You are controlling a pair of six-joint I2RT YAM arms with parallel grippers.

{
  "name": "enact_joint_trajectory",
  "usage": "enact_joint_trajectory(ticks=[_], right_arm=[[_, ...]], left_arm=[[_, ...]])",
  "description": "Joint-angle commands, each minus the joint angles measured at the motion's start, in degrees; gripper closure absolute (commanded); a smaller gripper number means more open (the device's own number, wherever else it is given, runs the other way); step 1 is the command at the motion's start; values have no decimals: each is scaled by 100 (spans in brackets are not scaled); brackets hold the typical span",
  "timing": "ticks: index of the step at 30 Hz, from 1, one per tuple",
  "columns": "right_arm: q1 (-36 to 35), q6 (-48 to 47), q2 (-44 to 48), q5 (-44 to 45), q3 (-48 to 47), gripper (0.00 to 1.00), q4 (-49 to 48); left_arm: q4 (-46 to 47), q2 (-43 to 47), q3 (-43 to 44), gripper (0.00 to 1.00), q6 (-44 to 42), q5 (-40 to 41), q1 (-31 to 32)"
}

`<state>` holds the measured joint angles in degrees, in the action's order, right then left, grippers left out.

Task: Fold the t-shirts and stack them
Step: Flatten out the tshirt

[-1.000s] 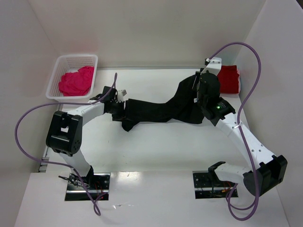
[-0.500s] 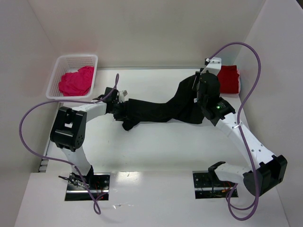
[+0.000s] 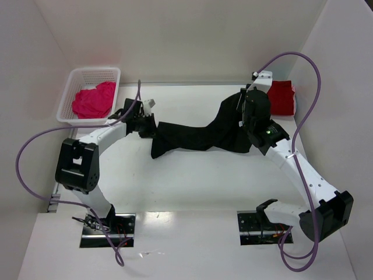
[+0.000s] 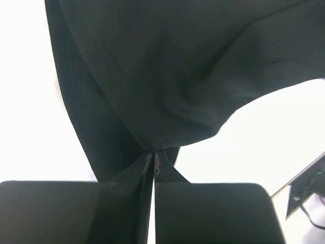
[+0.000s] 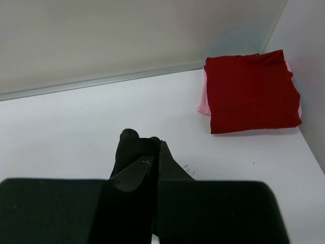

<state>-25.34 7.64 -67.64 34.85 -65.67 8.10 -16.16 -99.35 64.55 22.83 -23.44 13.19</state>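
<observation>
Both sets of jaws pinched shut on the soft black cloth t-shirt (image 3: 198, 135), long axis running from left gripper (image 4: 154, 158) across to right gripper (image 5: 155, 161), sagging between.

Robotics lab test cell, by the look: plain white panels (image 3: 175, 35) box in a white table (image 3: 192, 175). Left arm (image 3: 102, 135) & right arm (image 3: 303, 175) bolted to metal plates (image 3: 125, 233) at the near edge, w/ purple cables (image 3: 289, 54) looping loose.
</observation>
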Motion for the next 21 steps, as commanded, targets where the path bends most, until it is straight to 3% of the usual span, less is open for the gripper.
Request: enact_joint_trajectory(ticks=[1, 16, 21], right_arm=[[38, 36, 66, 57, -271, 100, -379], [38, -262, 67, 302, -631, 100, -555], [91, -430, 5, 523, -1035, 100, -810]], left_arm=[[-62, 671, 470, 97, 20, -117, -141], [-580, 1927, 1146, 99, -85, -222, -765], [-757, 2051, 1594, 99, -191, 225, -1028]])
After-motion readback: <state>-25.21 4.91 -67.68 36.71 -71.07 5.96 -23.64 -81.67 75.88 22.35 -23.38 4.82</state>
